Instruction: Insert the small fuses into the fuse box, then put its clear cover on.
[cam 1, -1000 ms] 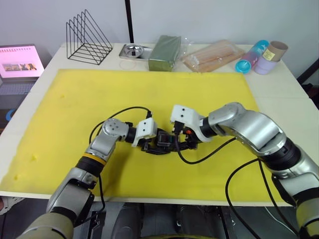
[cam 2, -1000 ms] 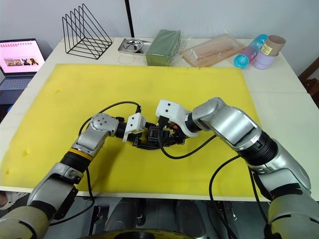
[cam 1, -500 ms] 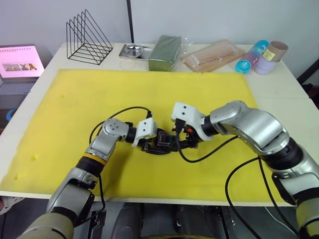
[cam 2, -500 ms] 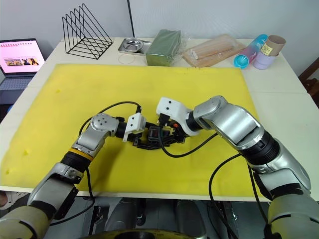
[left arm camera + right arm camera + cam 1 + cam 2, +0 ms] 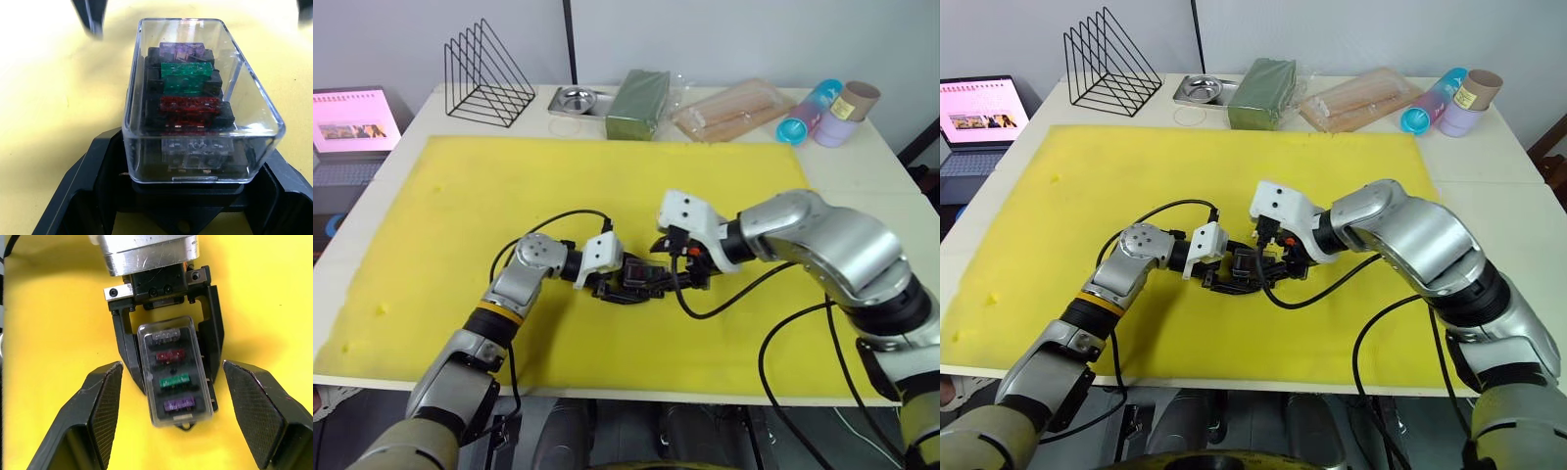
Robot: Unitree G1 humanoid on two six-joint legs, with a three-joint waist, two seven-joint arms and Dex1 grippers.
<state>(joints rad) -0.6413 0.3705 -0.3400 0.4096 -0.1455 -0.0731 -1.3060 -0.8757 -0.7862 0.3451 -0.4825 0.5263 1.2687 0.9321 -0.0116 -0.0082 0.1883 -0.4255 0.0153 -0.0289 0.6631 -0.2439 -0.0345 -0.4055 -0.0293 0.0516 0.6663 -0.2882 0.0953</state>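
The fuse box point(image 5: 211, 363) lies on the yellow mat point(image 5: 460, 196), with my left gripper point(image 5: 625, 280) shut on its black sides. The clear cover point(image 5: 200, 93) sits over it. Under the cover stand the small fuses in a row: purple point(image 5: 182, 49), green point(image 5: 187, 76), red point(image 5: 188, 105) and grey point(image 5: 188, 146). My right gripper point(image 5: 172, 364) hovers over the box and is open. Its fingers point(image 5: 98, 406) stand wide on either side, apart from the box and the cover.
Along the table's far edge stand a black wire rack point(image 5: 484, 73), a small metal tray point(image 5: 576, 100), a green packet point(image 5: 636, 102), a clear bag of sticks point(image 5: 734, 110) and coloured cups point(image 5: 827, 110). A laptop point(image 5: 350, 122) sits off the left side.
My right gripper has lifted a little off the covered box. My left gripper and the box have stayed where they were.
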